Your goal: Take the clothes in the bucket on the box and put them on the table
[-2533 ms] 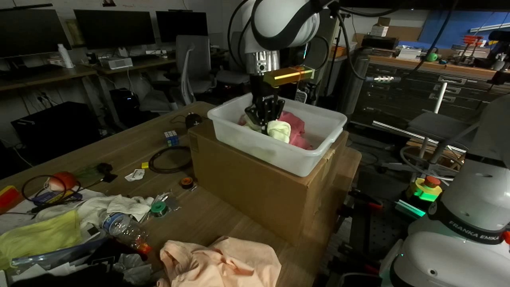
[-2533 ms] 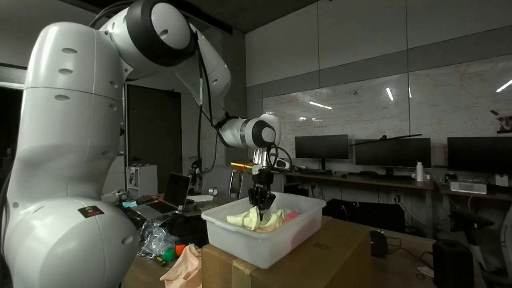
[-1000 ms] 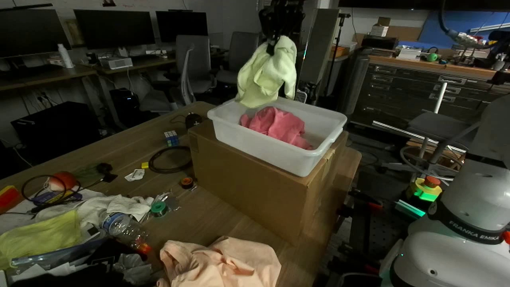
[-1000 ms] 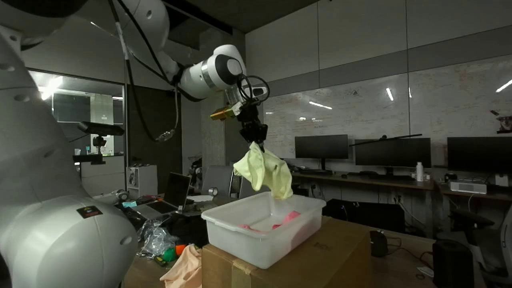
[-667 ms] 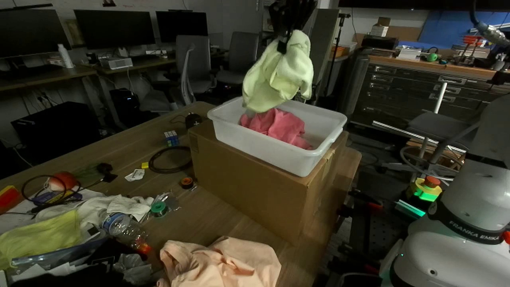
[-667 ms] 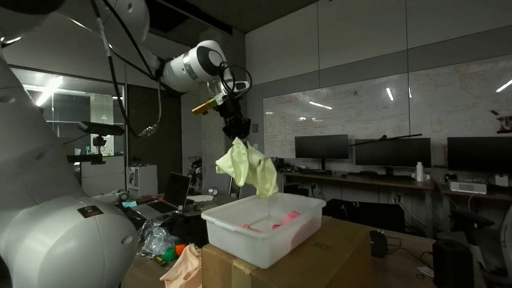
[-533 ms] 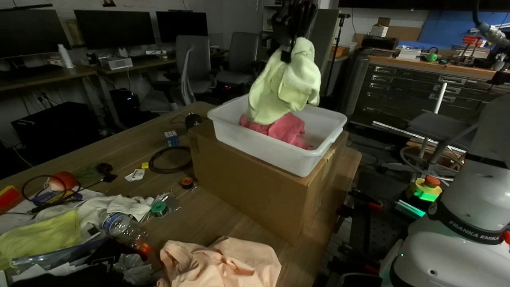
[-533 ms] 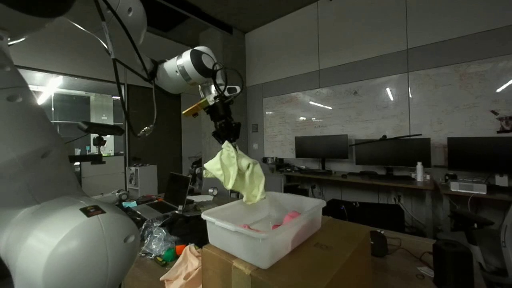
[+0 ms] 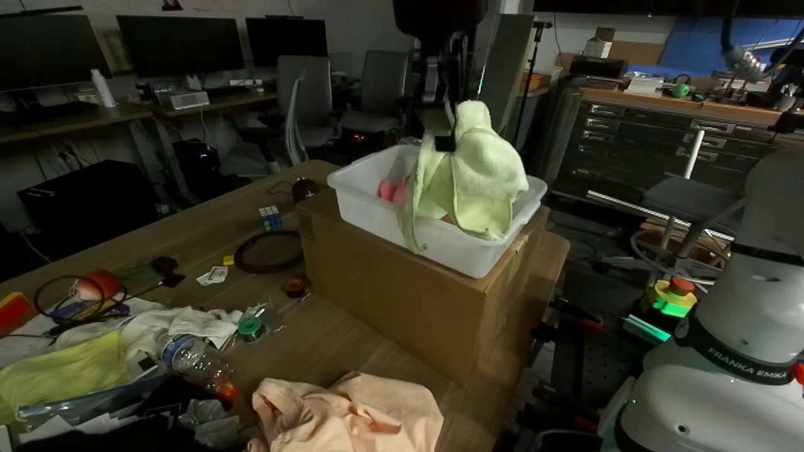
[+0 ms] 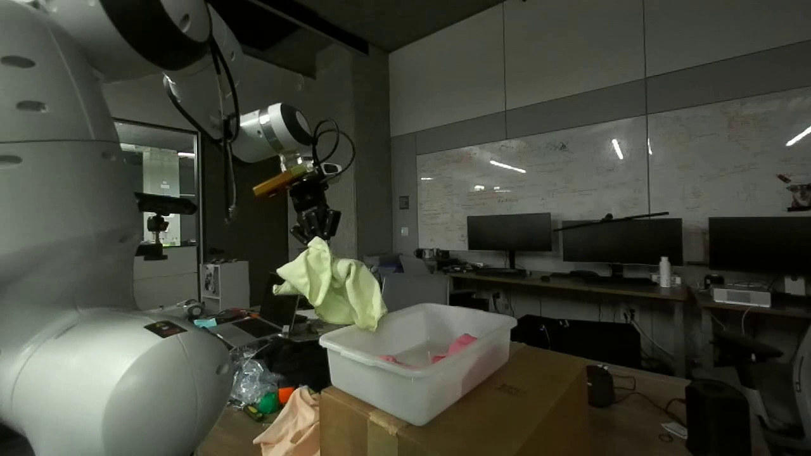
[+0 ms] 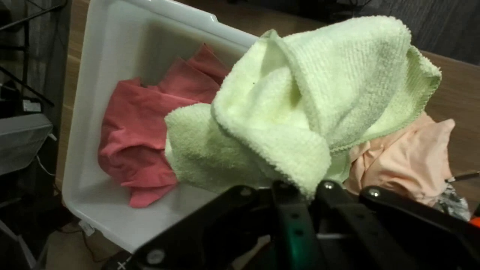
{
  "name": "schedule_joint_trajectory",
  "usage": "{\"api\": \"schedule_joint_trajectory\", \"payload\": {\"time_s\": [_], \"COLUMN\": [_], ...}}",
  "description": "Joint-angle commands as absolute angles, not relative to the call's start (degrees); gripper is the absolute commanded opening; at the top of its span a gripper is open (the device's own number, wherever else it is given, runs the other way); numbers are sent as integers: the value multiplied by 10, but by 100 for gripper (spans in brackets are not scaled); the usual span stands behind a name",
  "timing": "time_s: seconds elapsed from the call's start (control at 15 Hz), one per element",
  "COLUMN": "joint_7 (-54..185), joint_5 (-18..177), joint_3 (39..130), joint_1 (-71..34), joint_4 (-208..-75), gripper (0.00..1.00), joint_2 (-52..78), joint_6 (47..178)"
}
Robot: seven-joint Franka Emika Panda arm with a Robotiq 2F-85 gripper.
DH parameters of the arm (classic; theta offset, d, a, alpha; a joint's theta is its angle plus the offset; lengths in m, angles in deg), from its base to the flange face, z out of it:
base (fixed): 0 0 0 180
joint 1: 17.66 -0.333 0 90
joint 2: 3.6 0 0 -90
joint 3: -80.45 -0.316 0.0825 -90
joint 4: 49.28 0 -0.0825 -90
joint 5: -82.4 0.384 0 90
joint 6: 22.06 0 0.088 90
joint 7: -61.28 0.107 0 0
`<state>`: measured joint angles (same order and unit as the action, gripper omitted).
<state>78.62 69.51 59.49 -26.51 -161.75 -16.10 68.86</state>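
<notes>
My gripper (image 11: 305,197) is shut on a pale green cloth (image 11: 285,123). The cloth hangs in folds from the fingertips in both exterior views (image 9: 490,176) (image 10: 336,285). It hangs over the near edge of the white bucket (image 9: 370,204), partly outside it. A pink cloth (image 11: 138,123) lies crumpled inside the bucket; the green cloth hides part of it in an exterior view (image 9: 392,190). The bucket (image 10: 405,392) stands on a cardboard box (image 9: 389,301), which sits on the wooden table (image 9: 339,342). A peach cloth (image 9: 352,414) lies on the table in front of the box.
A plastic bottle (image 9: 195,358), a yellow cloth (image 9: 69,370), a white cloth (image 9: 195,323) and tape rolls (image 9: 251,329) clutter the table. A cable coil (image 9: 269,251) and a puzzle cube (image 9: 270,218) lie beside the box. A laptop (image 10: 279,304) stands behind the bucket.
The gripper has lifted the green cloth out of the bucket, then moved it toward the robot's base and lowered it somewhat. The pink cloth and the bucket have stayed in place.
</notes>
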Motion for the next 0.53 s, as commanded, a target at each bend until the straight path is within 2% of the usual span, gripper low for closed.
{"api": "schedule_joint_trajectory", "payload": {"time_s": [0.0,0.47], "joint_7": [708,585], "joint_5": [692,789], "joint_3": [605,631], "joint_1": [-296,-310], "joint_4": [-1546,-1482], "gripper": [8,8], "joint_2": [-111,-64], "joint_6": [678,709]}}
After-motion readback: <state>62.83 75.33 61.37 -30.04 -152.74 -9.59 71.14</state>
